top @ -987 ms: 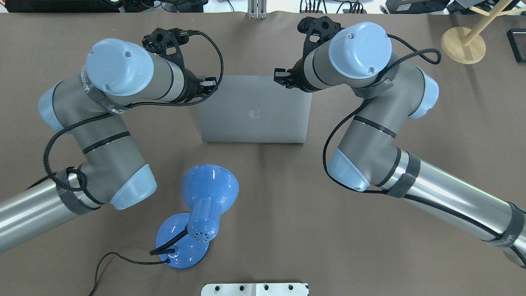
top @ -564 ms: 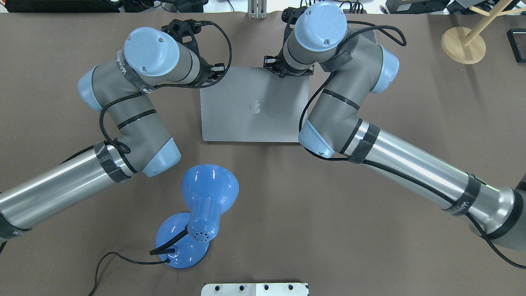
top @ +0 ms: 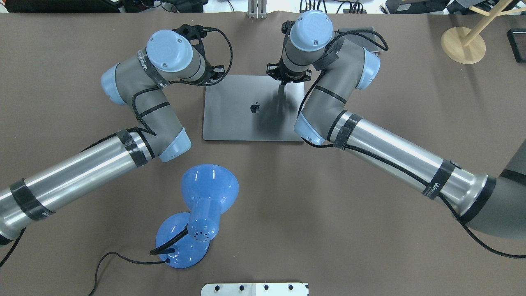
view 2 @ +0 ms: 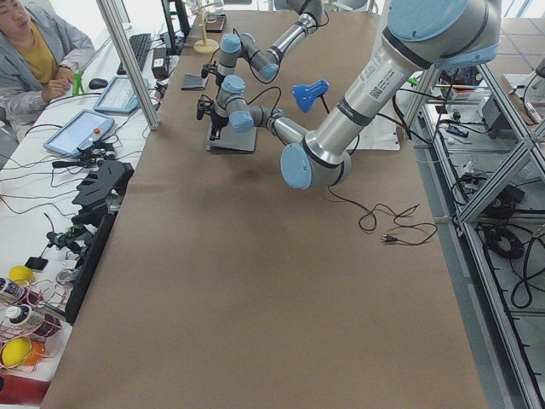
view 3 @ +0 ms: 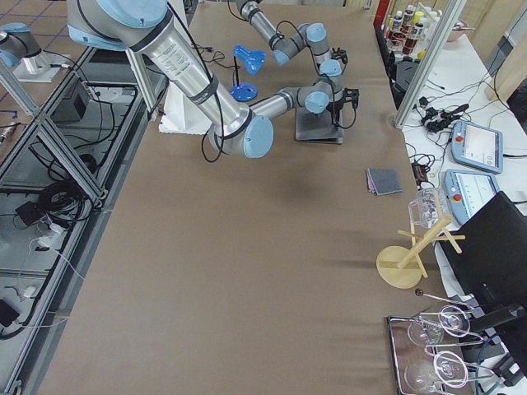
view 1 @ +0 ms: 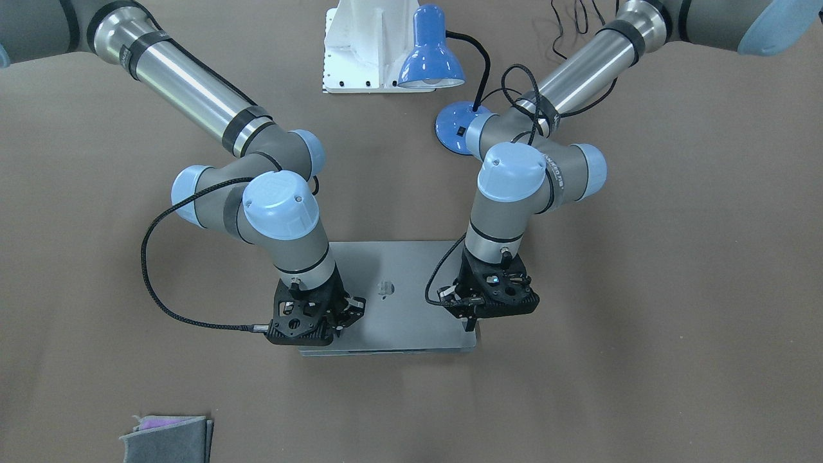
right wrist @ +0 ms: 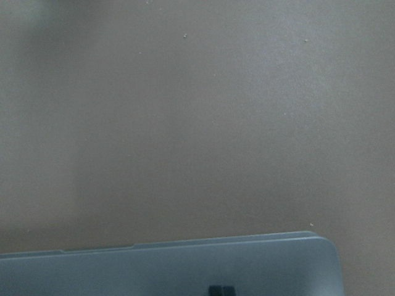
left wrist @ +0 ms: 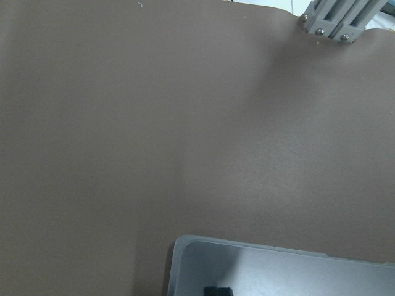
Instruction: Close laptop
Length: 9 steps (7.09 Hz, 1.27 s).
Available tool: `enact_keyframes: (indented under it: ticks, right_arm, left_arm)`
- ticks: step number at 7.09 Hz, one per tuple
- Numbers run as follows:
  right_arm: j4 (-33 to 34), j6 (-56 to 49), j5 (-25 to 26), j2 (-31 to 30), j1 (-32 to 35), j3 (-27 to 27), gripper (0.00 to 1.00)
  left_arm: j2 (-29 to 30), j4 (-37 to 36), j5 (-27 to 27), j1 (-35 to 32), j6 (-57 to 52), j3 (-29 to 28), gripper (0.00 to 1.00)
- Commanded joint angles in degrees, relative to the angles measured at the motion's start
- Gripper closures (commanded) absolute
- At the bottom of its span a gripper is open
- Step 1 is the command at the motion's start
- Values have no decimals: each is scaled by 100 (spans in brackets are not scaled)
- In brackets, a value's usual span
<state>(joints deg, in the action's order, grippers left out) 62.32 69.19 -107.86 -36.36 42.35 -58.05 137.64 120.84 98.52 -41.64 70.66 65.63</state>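
The space-grey laptop (top: 246,121) lies in the middle of the table with its lid flat down and the apple logo facing up. It also shows in the front view (view 1: 402,308). My left gripper (top: 213,76) is shut, tip down above the lid's far left corner. My right gripper (top: 283,84) is shut, tip down above the lid near its far right corner. The front view shows the left gripper (view 1: 473,321) and the right gripper (view 1: 339,326) above the lid's edge. Each wrist view shows the lid's corner (left wrist: 278,271) (right wrist: 185,265) with a closed black fingertip above it.
A blue desk lamp (top: 205,197) stands near the robot's side, left of centre, with its cable trailing. A small grey folded cloth (view 1: 170,438) lies on the operators' side. A wooden stand (top: 463,44) is at the far right. A white base plate (top: 254,289) is at the near edge.
Both arms have reached forward and down, with the grippers travelling along with the lid's far edge. The lid has gone from tilted up to lying flat.
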Motion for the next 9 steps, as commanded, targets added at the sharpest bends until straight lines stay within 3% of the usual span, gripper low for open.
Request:
enact_keyframes:
  ticks: [1, 3, 4, 6, 8, 9]
  right_arm:
    - [-36, -11, -226, 50, 19, 137, 100]
    - [34, -37, -1283, -36, 736, -326, 100]
    - [52, -37, -1847, -551, 1184, -999, 100]
    - [183, -465, -2465, -1614, 1896, -2021, 100]
    - [228, -1587, -3185, -2748, 2862, -2699, 100]
    - [237, -2428, -3389, -3406, 3258, -2868, 100]
  left_arm:
    - [158, 89, 53, -2, -52, -331, 100]
    - [62, -7, 865, -430, -131, 209, 100]
    - [-182, -278, 1323, -633, -166, 666, 100]
    - [-1356, -342, 2368, -1308, -306, 2000, 100]
    - [-2997, -517, 3265, -2142, -1507, 3468, 100]
    - [-3728, -535, 3809, -2773, -2059, 3805, 100]
